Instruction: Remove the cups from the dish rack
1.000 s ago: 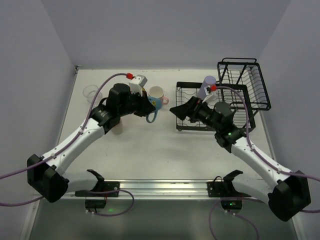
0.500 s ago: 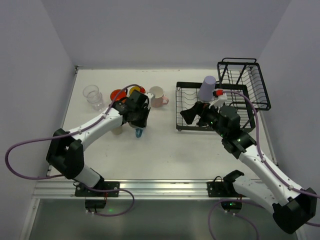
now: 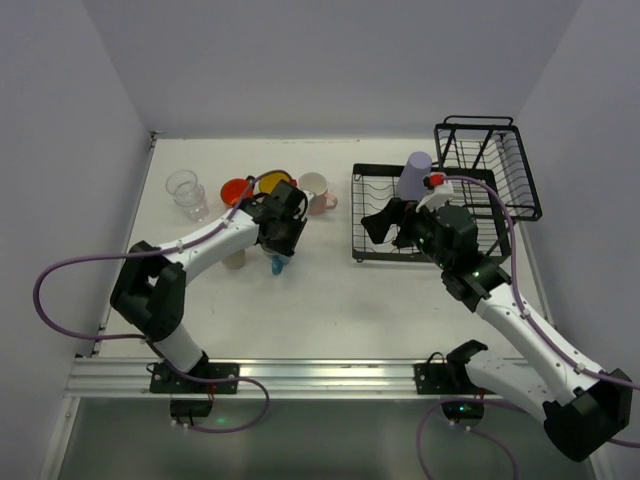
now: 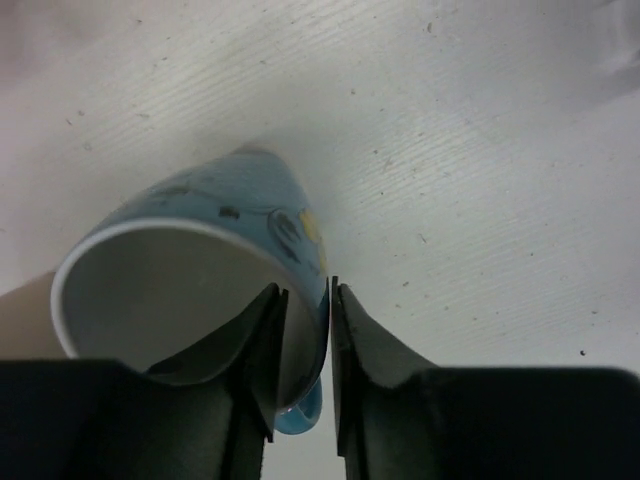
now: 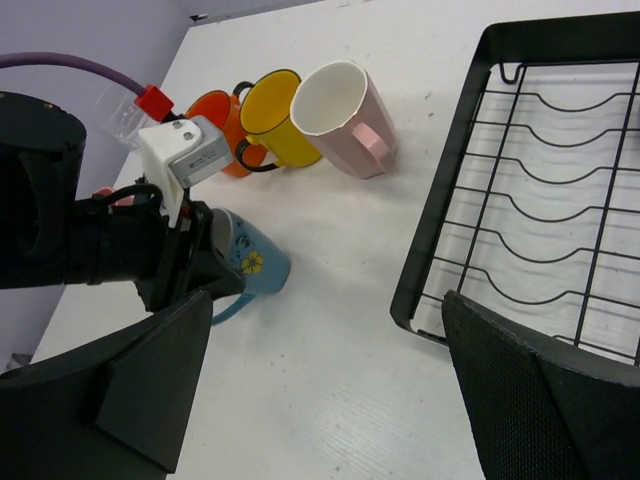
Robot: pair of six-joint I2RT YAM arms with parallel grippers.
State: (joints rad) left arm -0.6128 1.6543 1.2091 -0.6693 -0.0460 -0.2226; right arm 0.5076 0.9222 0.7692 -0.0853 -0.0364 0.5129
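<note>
Releasing tilted blue mug's [image 4: 240, 195] rim with left end effector [image 4: 305, 290] on tabletop [image 4: 480, 200]; holding right end effector [image 5: 325, 310] spread beside rack [image 5: 431, 200].

My top camera looks down over the whole table [image 3: 330, 300] from the near side. Both wrist cameras share the blue mug [image 4: 210, 200], and the left one is very close to it.

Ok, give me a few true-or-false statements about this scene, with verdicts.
1. The left fingers are releasing the blue mug's rim. True.
2. The lavender tumbler stands on the table. False: it sits on the dish rack.
3. The right fingers are shut on a cup. False: they are open and hold nothing.
4. The pale pink mug is on the table, outside the rack. True.
5. The clear glass is in the rack. False: it stands on the table.
</note>
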